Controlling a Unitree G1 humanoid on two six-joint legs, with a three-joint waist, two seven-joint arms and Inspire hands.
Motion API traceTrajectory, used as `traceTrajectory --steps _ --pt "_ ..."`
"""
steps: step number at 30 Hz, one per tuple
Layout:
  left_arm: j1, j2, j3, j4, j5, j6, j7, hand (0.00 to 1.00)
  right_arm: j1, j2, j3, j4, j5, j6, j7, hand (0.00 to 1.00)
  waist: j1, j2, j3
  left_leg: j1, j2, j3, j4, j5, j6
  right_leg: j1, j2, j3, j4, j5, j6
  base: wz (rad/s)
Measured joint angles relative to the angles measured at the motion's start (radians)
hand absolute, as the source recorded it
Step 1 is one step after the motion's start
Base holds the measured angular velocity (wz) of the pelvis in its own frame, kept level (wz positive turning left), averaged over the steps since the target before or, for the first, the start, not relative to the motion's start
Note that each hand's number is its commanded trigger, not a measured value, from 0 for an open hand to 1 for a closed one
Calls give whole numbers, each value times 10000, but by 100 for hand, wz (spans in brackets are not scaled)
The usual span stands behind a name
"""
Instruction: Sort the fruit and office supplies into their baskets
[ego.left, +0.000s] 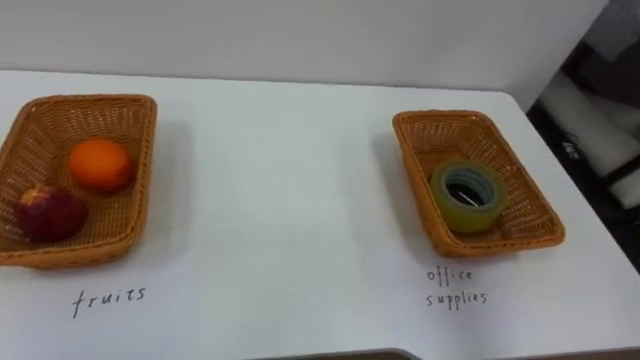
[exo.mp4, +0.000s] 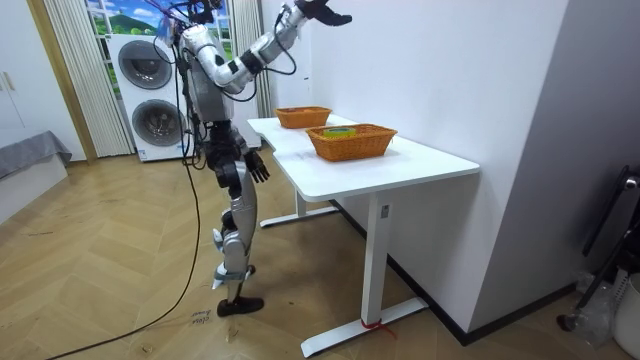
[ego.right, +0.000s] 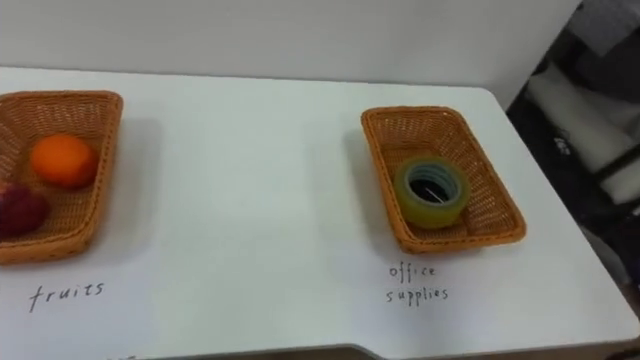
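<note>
On the white table (ego.left: 290, 200) stand two wicker baskets. The left one, the fruits basket (ego.left: 120, 110), holds an orange (ego.left: 100, 164) and a dark red fruit (ego.left: 48, 213). The right one, the office supplies basket (ego.left: 520, 215), holds a roll of tape (ego.left: 467, 196) lying flat. In the room view I stand at the table's long side, facing it. My right hand (exo.mp4: 326, 15) is raised high near the wall with straight fingers and holds nothing. My left hand (exo.mp4: 256, 166) hangs by my hip, fingers relaxed and empty.
Handwritten labels on the table (ego.right: 250, 190) name the fruits basket (ego.right: 95, 105) and the office supplies basket (ego.right: 500, 225). A white wall runs behind the table. Beyond the table's right edge lies dark clutter (ego.left: 600, 130). Stacked washing machines (exo.mp4: 150, 95) stand behind me.
</note>
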Motion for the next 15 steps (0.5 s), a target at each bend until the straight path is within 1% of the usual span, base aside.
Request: traceTrajectory --steps 1,3,4,5,7,9,11,12,13,14,15 --pt "10 1 6 7 -7 -13 4 0 113 0 -203 0 38 -36 -79 0 -42 20 -6 -14 10 15 1 -4 -7 -30 15 36 -3 8 -8 -15" --pt "194 -2 5 63 -6 -170 27 0 415 0 -754 0 302 -64 -671 0 -231 129 -21 -51 16 138 -9 -20 -31 -62 48 57 -3 8 -8 -10" --pt "233 1 3 76 -12 -189 39 0 479 0 -878 0 415 -79 -837 0 -277 150 -17 -27 19 201 -13 -29 -41 -65 63 66 -7 9 -9 -18" --pt "302 14 0 77 -19 -204 99 0 636 0 -1080 0 681 -134 -1204 0 -403 172 -11 2 74 251 -21 -38 -54 -62 82 59 -8 9 -10 -13" --pt "391 15 3 87 -7 -285 190 0 1011 0 -1328 0 1035 -275 -1750 0 -438 193 5 68 83 286 -56 -60 -90 -36 126 66 -9 10 -11 -9" --pt "480 15 8 76 -87 -343 247 0 1794 10 -1734 22 1531 -584 -2486 0 -451 188 6 88 115 354 -44 -79 -118 -36 173 69 -16 30 -44 -10" --pt "501 14 6 66 -116 -364 248 0 2304 15 -1961 129 2084 -745 -3000 0 -471 215 18 97 132 396 -39 -88 -131 -46 188 111 -22 33 -49 -6" --pt "515 14 6 64 -117 -383 251 0 2637 23 -2139 279 2479 -882 -3277 0 -481 246 25 88 193 403 -43 -90 -131 -54 188 134 -31 35 -52 -5" --pt "537 17 5 66 -119 -403 256 0 2785 38 -2187 416 2681 -998 -3434 0 -487 263 26 87 193 408 -44 -91 -131 -56 187 139 -30 35 -53 0" --pt "593 31 39 59 -127 -424 268 0 3181 157 -2348 647 3118 -1137 -3656 0 -505 265 18 80 197 411 -50 -93 -132 -53 184 123 -30 35 -54 0" --pt "630 31 89 56 -143 -460 326 0 3575 431 -2549 844 3453 -1191 -3856 0 -509 236 30 69 199 413 -48 -96 -136 -55 186 130 -36 33 -55 0"
